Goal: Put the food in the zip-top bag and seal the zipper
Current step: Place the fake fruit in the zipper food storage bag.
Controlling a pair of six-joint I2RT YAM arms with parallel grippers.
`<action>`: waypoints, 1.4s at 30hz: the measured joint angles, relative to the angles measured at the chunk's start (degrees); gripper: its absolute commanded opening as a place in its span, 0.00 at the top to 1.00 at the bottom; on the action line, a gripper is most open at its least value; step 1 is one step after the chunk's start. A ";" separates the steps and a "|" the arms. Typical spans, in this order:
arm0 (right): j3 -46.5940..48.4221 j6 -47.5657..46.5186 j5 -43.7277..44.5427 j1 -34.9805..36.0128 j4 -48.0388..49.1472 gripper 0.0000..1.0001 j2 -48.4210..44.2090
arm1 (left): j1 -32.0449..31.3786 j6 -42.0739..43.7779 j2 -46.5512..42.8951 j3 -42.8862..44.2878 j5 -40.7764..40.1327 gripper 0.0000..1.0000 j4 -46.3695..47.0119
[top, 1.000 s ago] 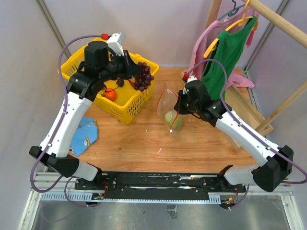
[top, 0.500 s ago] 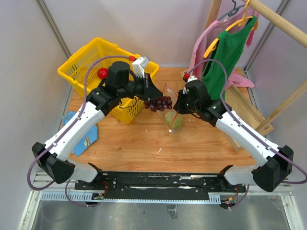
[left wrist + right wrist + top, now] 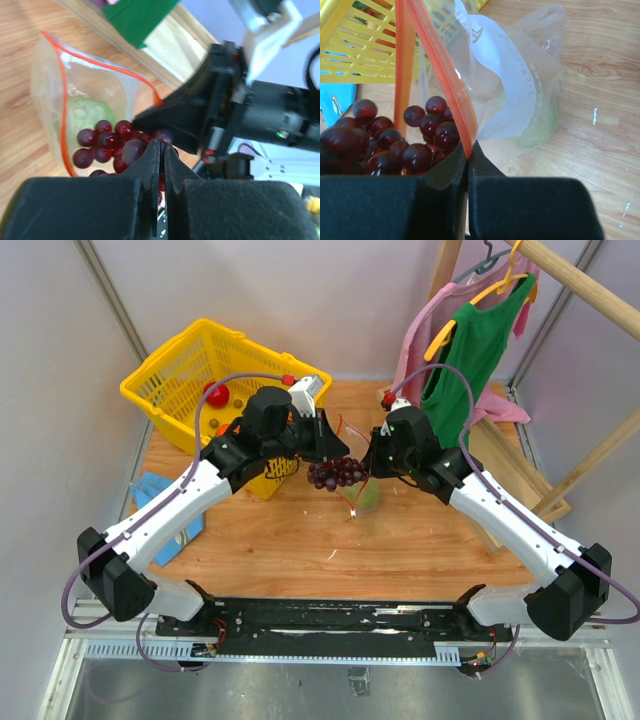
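Observation:
The clear zip-top bag (image 3: pixel 358 480) stands open on the table, its red-orange zipper (image 3: pixel 440 75) held up. My right gripper (image 3: pixel 468 147) is shut on the zipper strip at the bag's right side. My left gripper (image 3: pixel 161 145) is shut on the dark purple grape bunch (image 3: pixel 335 473) and holds it over the bag's mouth; the bunch also shows in the left wrist view (image 3: pixel 107 145) and the right wrist view (image 3: pixel 395 140). The light-green ball (image 3: pixel 87 114) lies inside the bag. An orange (image 3: pixel 222 429) and a red fruit (image 3: pixel 215 393) lie in the basket.
The yellow mesh basket (image 3: pixel 180 365) stands at the back left, just left of the bag. A blue packet (image 3: pixel 178 508) lies on the table's left. Clothes on hangers (image 3: pixel 470 350) hang at the back right, beside a wooden rack (image 3: pixel 580 465).
My left gripper has carried the grape bunch from above the basket rightwards to the bag's mouth. The right gripper has kept its hold on the zipper strip.

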 measured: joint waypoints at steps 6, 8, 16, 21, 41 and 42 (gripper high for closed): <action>0.00 0.02 -1.27 0.00 0.28 0.99 0.00 | -0.52 0.44 3.85 2.29 -11.08 1.00 -4.85; 0.00 0.00 -1.88 0.00 0.63 0.99 0.00 | -0.70 0.68 6.34 4.55 -15.39 1.00 -7.52; -0.04 -0.02 -4.57 0.00 1.77 0.99 0.00 | -1.29 0.44 10.10 11.13 -25.35 1.00 -13.18; -0.76 0.00 -5.86 0.00 2.58 0.99 0.00 | -1.81 -1.44 10.38 14.69 -25.92 1.00 -13.42; -5.53 1.95 -3.21 -0.48 3.23 0.99 -3.56 | -14.27 2.73 21.66 18.38 -36.74 0.89 -17.38; -5.77 2.12 -3.06 -0.57 3.21 0.99 -3.98 | -14.43 3.08 22.38 18.36 -36.98 0.84 -17.90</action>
